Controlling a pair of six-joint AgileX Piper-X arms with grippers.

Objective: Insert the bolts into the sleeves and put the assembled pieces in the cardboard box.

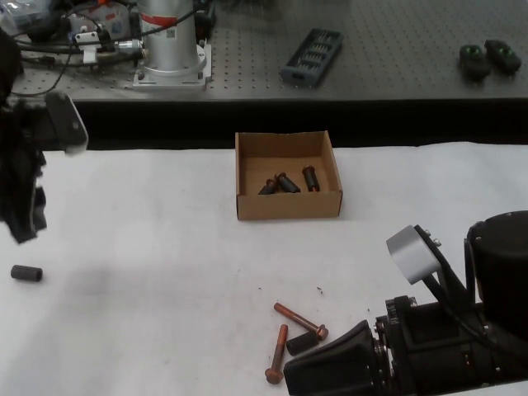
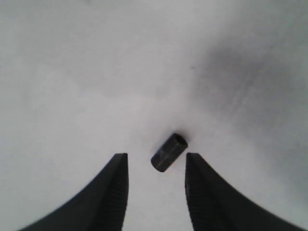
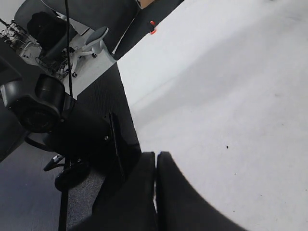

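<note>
**Lone sleeve (image 2: 169,152) framed by the left tool (image 2: 156,162)**

The sleeve lies on its side on the white desk (image 1: 165,247), well apart from the other parts. The left tool hangs over it, released and empty, a finger on either side; I judge it is placed for a pickup. Two bolts (image 1: 299,319) and a second sleeve (image 1: 302,344) lie near the right tool (image 3: 155,158), which is clenched on nothing. Three assembled pieces (image 1: 286,182) sit in the cardboard box (image 1: 289,206).

Bright, even light over the white bench (image 1: 165,247) — soft, diffuse grey shadow near the sleeve (image 2: 168,152)
</note>
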